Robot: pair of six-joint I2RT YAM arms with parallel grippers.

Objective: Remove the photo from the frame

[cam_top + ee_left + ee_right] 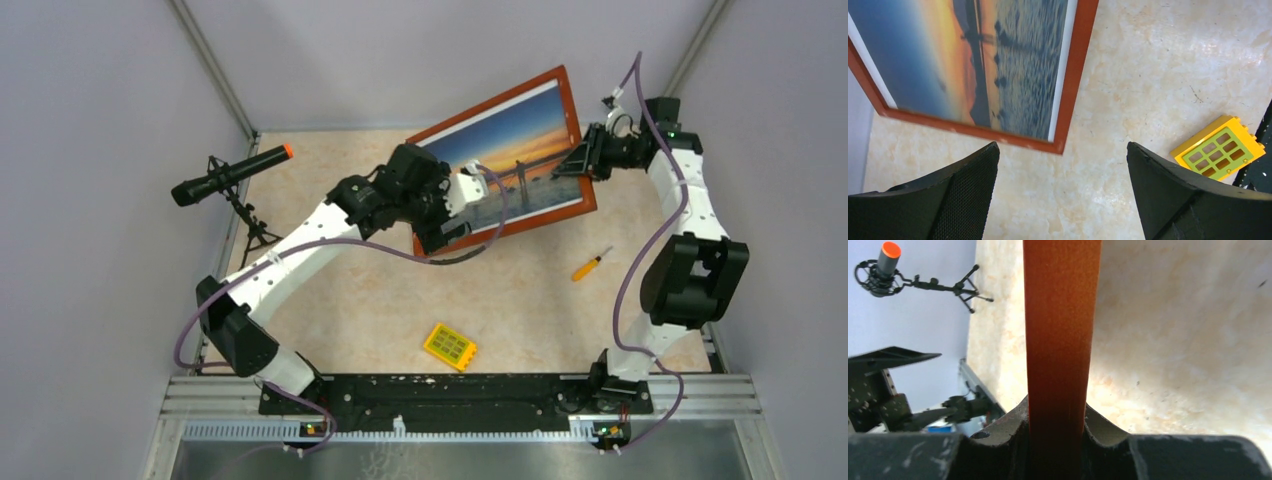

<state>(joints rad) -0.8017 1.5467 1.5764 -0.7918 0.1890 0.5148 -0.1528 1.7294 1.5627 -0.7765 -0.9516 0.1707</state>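
photo (973,65) of orange sunset, apparently tilted, inside reddish-brown frame (1074,75)

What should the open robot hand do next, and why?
Probably the left gripper should move to the near corner of the frame and grip it. Its jaws stand open and empty, the right gripper alone clamps the frame's edge, and the photo is still inside.

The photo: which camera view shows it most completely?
Top external: nearly the whole photo shows inside the frame, one lower corner hidden. Left wrist shows only part of it; right wrist shows only the frame's wooden edge, no photo.
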